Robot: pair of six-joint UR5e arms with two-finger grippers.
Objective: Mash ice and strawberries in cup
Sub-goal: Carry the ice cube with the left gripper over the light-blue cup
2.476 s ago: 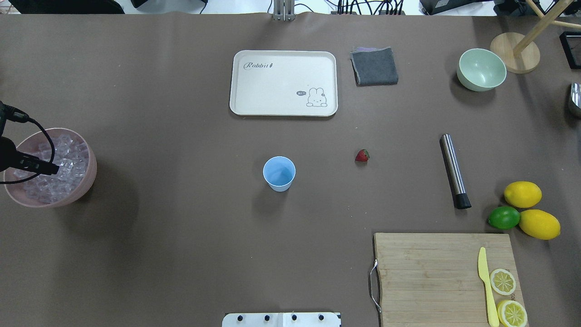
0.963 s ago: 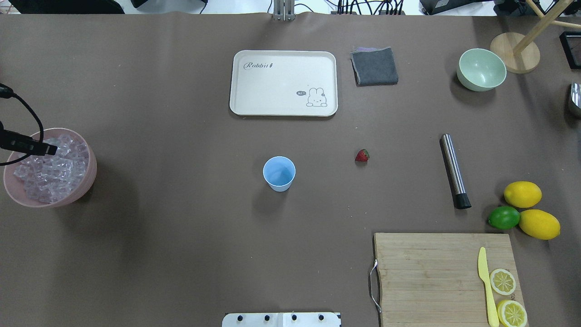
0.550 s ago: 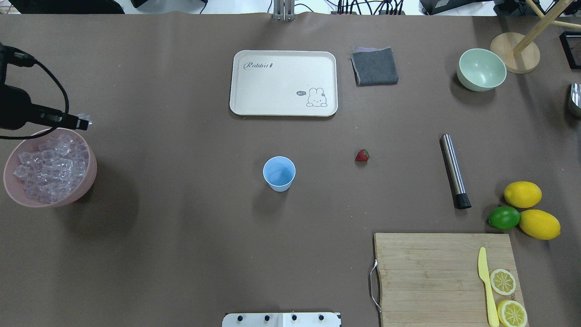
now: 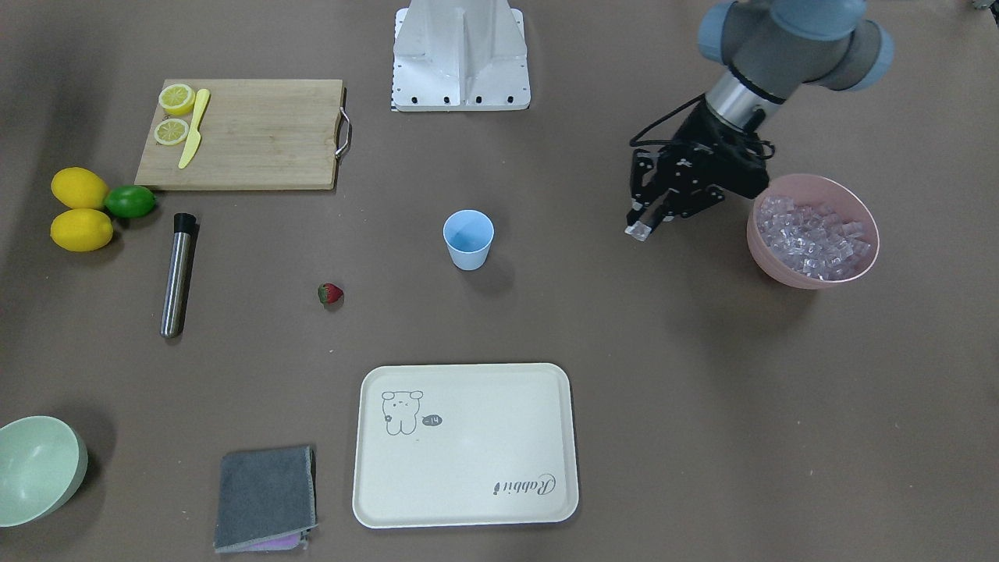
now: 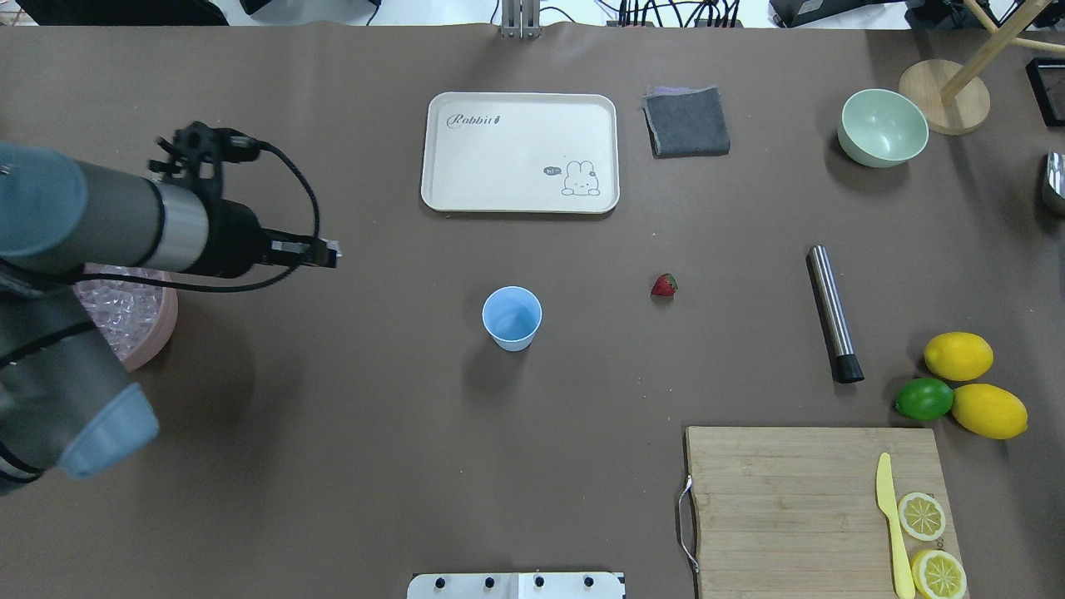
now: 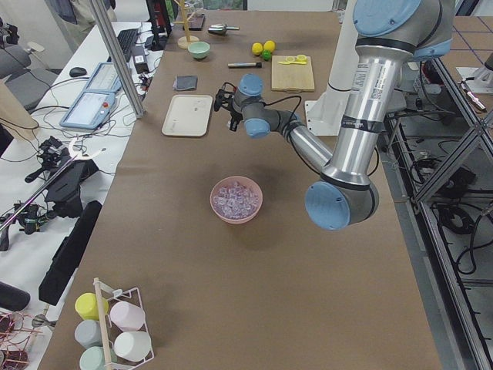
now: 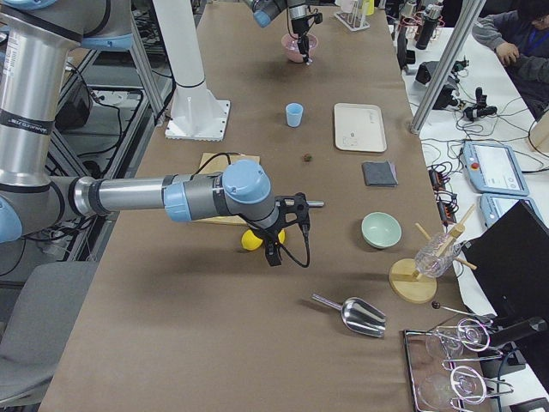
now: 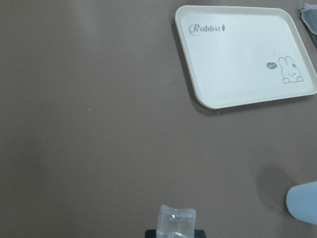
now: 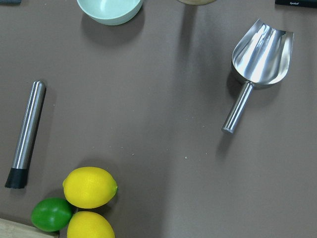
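My left gripper [image 4: 641, 227] hangs above the table between the pink bowl [image 4: 781, 265] of ice [image 4: 815, 232] and the light-blue cup [image 4: 468, 240]. It is shut on one clear ice cube [image 8: 176, 223]. In the overhead view the left gripper [image 5: 327, 252] is left of and slightly behind the cup [image 5: 512, 318], which stands upright. The strawberry [image 5: 664, 285] lies on the table to the cup's right. My right gripper [image 7: 274, 251] shows only in the exterior right view, near the lemons, and it is open.
A cream tray [image 5: 466, 179], grey cloth [image 5: 686, 121] and pale green bowl [image 5: 882, 127] sit at the far side. A steel muddler [image 5: 832, 312], two lemons [image 5: 958, 356] and a lime [image 5: 923, 399] lie right. A cutting board [image 5: 782, 507] holds a yellow knife. A metal scoop [image 9: 257, 57] lies farther right.
My left gripper has risen out of the pink bowl with an ice cube in it and moved right, toward the cup. Nothing else has moved.
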